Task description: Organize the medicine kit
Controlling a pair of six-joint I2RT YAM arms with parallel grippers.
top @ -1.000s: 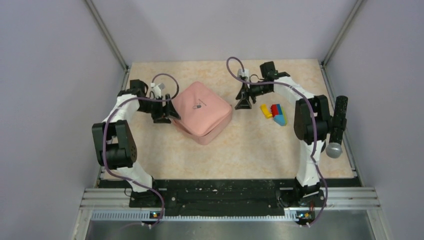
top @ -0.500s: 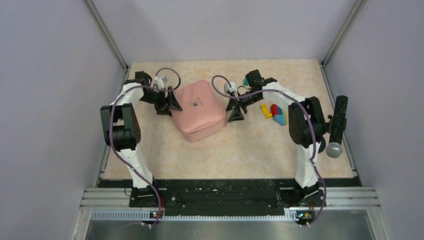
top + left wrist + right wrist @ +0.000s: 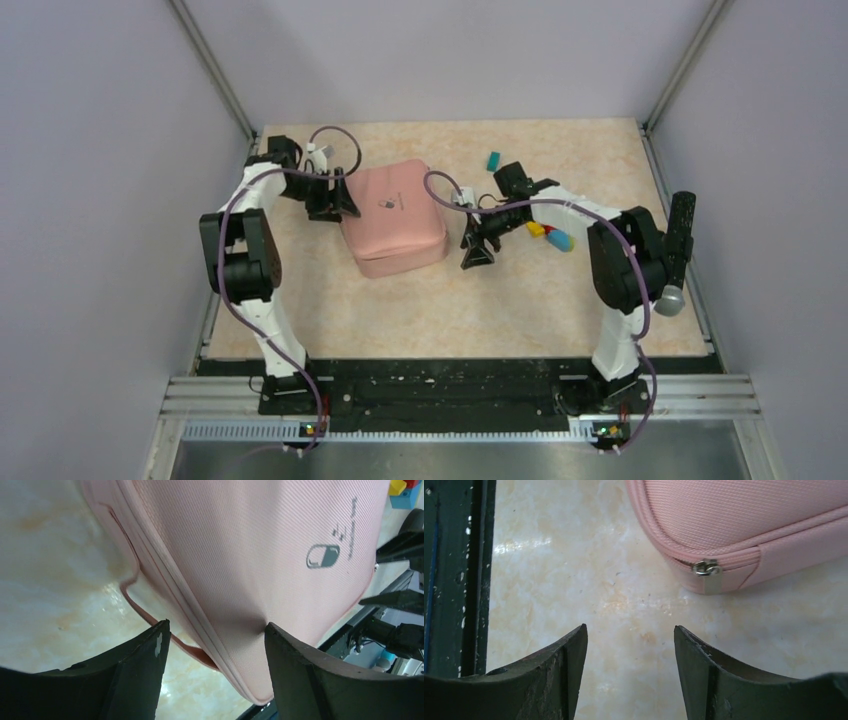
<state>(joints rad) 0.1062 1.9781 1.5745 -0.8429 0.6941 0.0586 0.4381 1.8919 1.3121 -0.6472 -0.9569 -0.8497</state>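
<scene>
Nearest, the right hand [image 3: 477, 256] hangs low over the bare counter [image 3: 480, 310]. It is released, its two fingers spread with nothing between them. Just ahead of them sits the metal zip pull [image 3: 706, 569], at a rounded corner of the medicine kit [image 3: 395, 225]. The kit lies flat on the counter, left of centre and zipped shut, with the small dark capsule logo [image 3: 323, 556] on its lid facing up. To the right, partly behind the right arm, a yellow block [image 3: 537, 229] and a blue block [image 3: 561, 241] lie close together. At the kit's left side the left hand [image 3: 338, 207] is also spread wide and straddles the case's edge. One finger is over the counter beside a thin pink loop [image 3: 131, 592], and the other presses a dimple into the lid fabric. Farthest back, a teal block [image 3: 493, 160] lies alone.
</scene>
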